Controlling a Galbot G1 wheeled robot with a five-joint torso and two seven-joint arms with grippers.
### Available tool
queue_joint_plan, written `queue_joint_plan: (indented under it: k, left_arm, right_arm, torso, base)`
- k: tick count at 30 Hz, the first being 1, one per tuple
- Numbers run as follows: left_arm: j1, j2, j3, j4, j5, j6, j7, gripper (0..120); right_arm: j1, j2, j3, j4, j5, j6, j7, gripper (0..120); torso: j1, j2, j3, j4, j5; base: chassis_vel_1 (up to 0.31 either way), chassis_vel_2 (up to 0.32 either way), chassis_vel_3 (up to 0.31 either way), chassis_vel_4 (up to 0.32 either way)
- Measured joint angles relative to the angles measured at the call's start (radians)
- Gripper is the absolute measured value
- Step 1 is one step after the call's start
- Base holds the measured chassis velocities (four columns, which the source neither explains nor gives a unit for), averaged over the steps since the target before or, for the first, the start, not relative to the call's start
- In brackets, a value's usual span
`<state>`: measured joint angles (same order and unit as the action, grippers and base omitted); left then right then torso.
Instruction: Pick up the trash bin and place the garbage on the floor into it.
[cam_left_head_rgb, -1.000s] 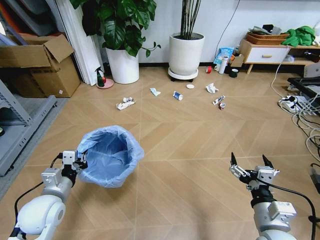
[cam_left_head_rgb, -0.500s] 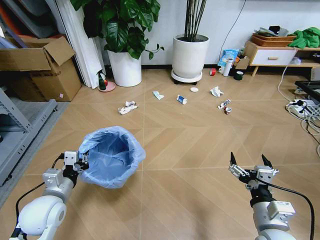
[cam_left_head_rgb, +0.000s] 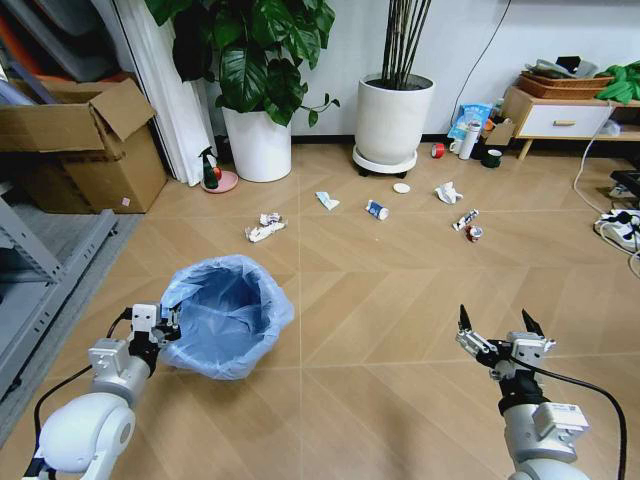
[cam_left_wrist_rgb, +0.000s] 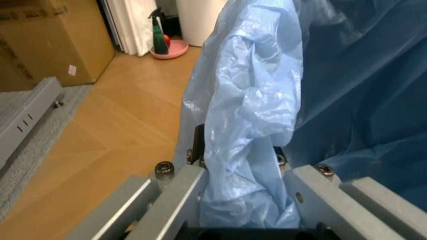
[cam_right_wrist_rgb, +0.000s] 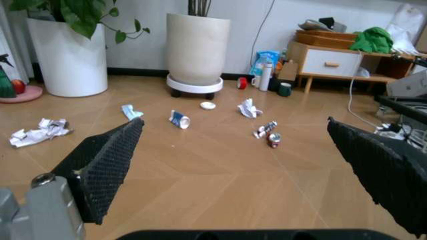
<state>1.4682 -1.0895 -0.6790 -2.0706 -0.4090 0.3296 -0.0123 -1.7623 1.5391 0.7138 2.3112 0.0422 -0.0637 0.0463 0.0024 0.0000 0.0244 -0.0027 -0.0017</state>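
Currently, your left claw is clamping the trash bin rim for carrying; your right claw is hanging open, ready for the garbage.

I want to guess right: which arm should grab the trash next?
Probably the right. Its tool is open and empty, while the left tool grips the trash bin. The garbage lies farther ahead.
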Motion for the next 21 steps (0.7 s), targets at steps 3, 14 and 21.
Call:
queue_joint_plan:
  k: [3,14,21]
  left_arm:
    - [0.004,-0.002,0.001,-0.002,0.004,-0.001,0.004,1]
    - [0.008,-0.004,0.000,-0.009,0.009,-0.005,0.010,1]
    - [0.017,-0.009,0.000,-0.013,0.022,-0.013,0.019,1]
  right_arm:
    - [0.000,0.001,-0.001,0.000,0.000,0.000,0.000,100]
    - [0.000,0.005,-0.001,-0.002,-0.005,0.003,-0.002,100]
    - [-0.001,0.009,-0.004,-0.004,-0.008,0.006,-0.004,100]
  torso:
    - [0.000,0.000,0.000,0.0002,-0.0003]
    - [0.000,0.000,0.000,0.0001,-0.0005]
    - [0.000,0.000,0.000,0.0003,-0.0002]
  base:
    - [-0.049,0.207,0.065,-0.195]
    - [-0.065,0.259,0.070,-0.247]
    - [-0.067,0.288,0.083,-0.276]
